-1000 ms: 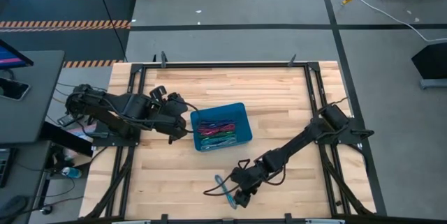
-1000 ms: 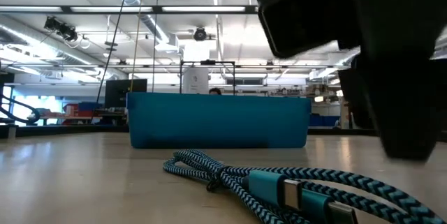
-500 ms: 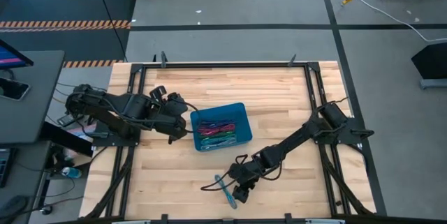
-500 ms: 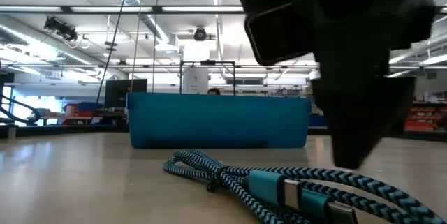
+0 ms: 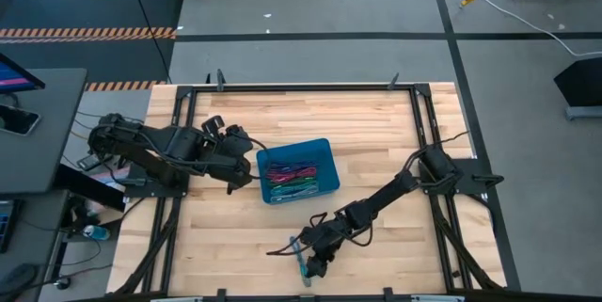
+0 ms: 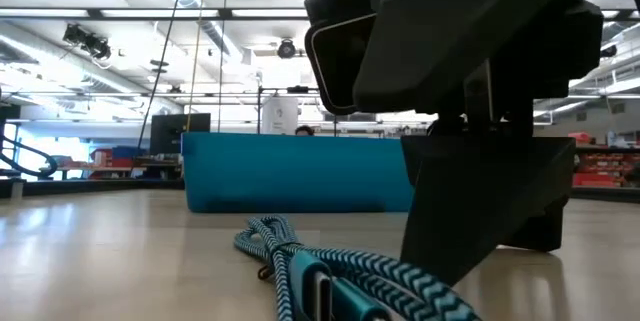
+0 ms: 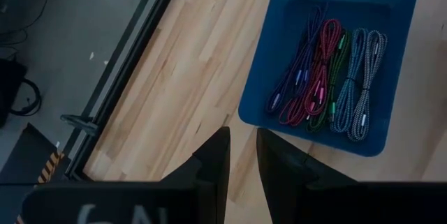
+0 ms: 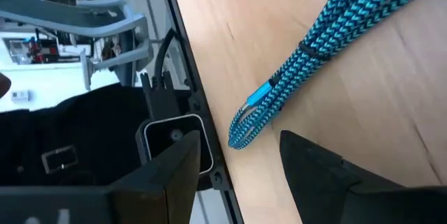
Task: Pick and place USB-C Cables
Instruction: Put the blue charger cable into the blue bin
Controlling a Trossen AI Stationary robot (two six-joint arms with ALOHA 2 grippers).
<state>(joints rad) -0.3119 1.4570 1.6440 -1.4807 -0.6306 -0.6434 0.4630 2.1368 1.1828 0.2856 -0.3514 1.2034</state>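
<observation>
One teal braided USB-C cable lies folded flat on the wood near the table's near edge. My right gripper is low over the table right beside it, fingers half open, and the cable's looped end lies just ahead of them. Several more cables, in purple, maroon, green and grey, lie side by side in the blue bin. My left gripper waits just left of the bin with a narrow gap between its fingers. My right gripper stands at the teal cable's folded end, slanting down from the table's right. In the low view one finger comes down to the cable, but I cannot tell whether it touches. The cable lies flat on the table.
Black frame rails run along the table's edges. A small camera housing sits at the near rail beside the cable. A thin black wire trails from the right arm. Bare wood lies between the bin and the near edge.
My right gripper has moved toward the table's left, up to the teal cable, staying low and open. The cable has turned on the table: its connector ends, which pointed along the near edge, now point toward that edge.
</observation>
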